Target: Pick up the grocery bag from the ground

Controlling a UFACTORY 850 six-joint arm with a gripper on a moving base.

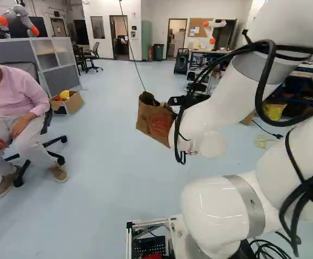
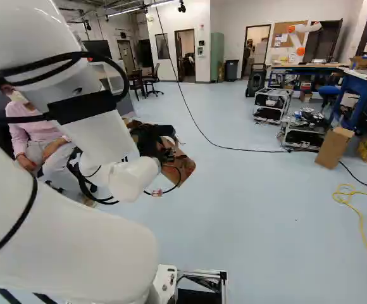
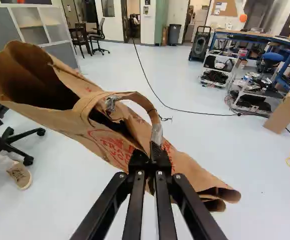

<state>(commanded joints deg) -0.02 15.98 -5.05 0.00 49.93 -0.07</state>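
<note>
probably at the lift step; pinching the handle [image 3: 156, 131] of the grocery bag [image 3: 110, 142] with the end effector [image 3: 150, 156], pretty much closed; hanging tilted ahead of the arm [image 1: 226, 102], seemingly off the floor [image 1: 108, 189]; next, raise gently, go easy on that handle

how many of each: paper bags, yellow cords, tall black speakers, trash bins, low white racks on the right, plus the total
paper bag, in the claw: 1
yellow cord: 1
tall black speaker: 1
trash bin: 1
low white racks: 2
total: 6
</note>
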